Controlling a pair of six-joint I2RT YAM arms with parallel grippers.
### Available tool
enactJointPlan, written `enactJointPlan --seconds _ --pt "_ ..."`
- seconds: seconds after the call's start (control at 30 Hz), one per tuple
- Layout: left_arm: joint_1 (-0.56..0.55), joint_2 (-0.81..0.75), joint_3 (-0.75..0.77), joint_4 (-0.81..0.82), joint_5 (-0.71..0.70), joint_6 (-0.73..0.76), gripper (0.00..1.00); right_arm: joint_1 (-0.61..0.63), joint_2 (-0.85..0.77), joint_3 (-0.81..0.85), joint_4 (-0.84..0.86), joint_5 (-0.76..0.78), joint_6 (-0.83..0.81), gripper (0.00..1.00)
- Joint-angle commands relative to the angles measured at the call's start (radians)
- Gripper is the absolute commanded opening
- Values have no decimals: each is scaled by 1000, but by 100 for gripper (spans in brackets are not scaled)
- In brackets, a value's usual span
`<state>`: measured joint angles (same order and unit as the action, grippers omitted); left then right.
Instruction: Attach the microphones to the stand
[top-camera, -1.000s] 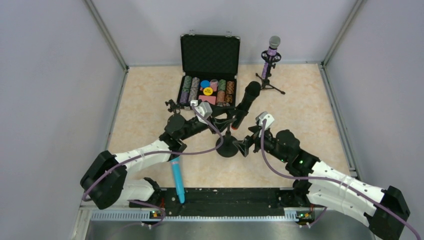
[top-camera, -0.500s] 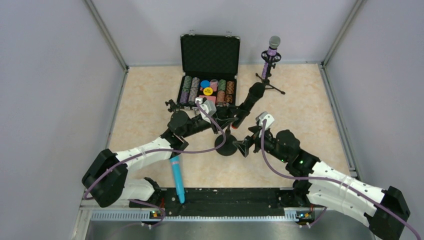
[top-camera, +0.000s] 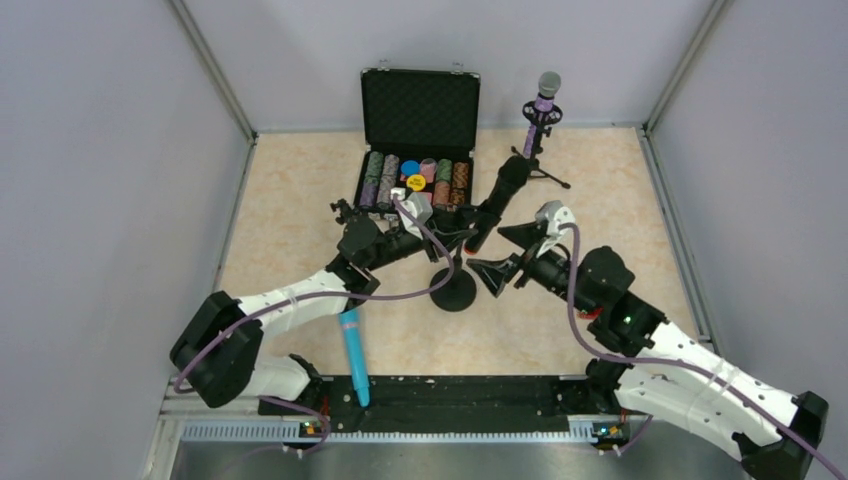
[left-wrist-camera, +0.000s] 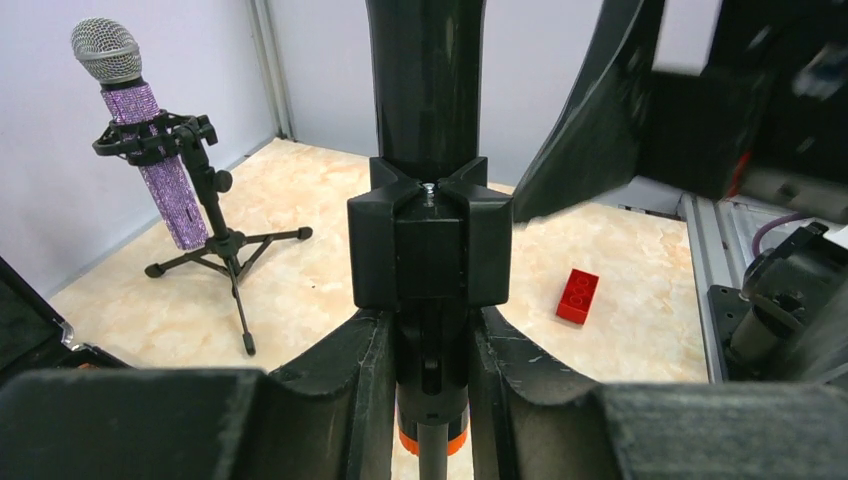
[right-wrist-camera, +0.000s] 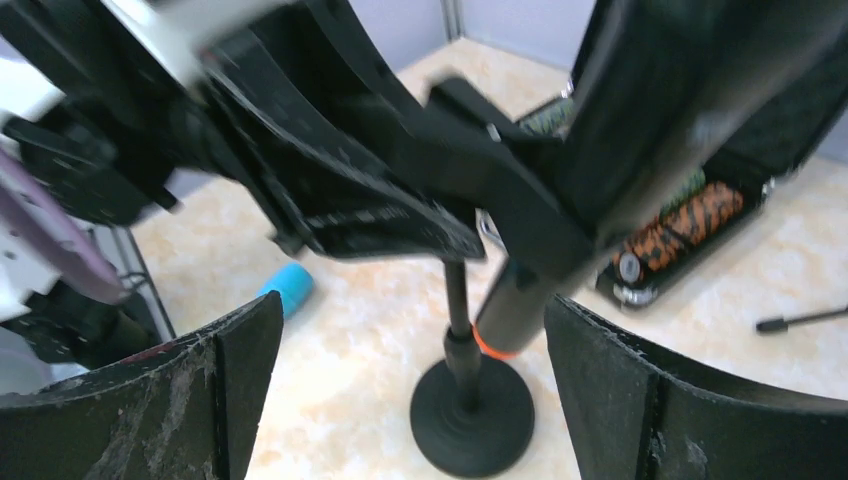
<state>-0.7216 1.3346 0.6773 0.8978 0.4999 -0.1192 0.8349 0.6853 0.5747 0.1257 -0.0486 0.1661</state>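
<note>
The black microphone with an orange end leans in the clip of the round-base stand. My left gripper is shut on the stand's neck just under the clip, as the left wrist view shows. My right gripper is open and empty, raised just right of the stand; the stand base shows between its fingers. The glittery purple microphone stands in a tripod stand at the back right. The turquoise microphone lies on the table by the left arm.
An open black case of poker chips stands at the back centre. A small red block lies on the table beyond the stand in the left wrist view. The tripod's legs spread near the black microphone's head. Grey walls enclose the table.
My right gripper has risen from the stand's base, still wide open. My left gripper has shifted slightly right with the black microphone, which leans a little more.
</note>
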Motion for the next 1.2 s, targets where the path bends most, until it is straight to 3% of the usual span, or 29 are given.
enactJointPlan --seconds 0.0,0.57,1.17 --pt "17 33 71 172 17 -77 0 10 -14 158 33 -56 35 98" --pt "17 252 303 317 126 -160 0 10 -5 314 138 -123 114 99" --pt "13 599 732 441 201 -294 0 11 32 365 182 -167 98 99"
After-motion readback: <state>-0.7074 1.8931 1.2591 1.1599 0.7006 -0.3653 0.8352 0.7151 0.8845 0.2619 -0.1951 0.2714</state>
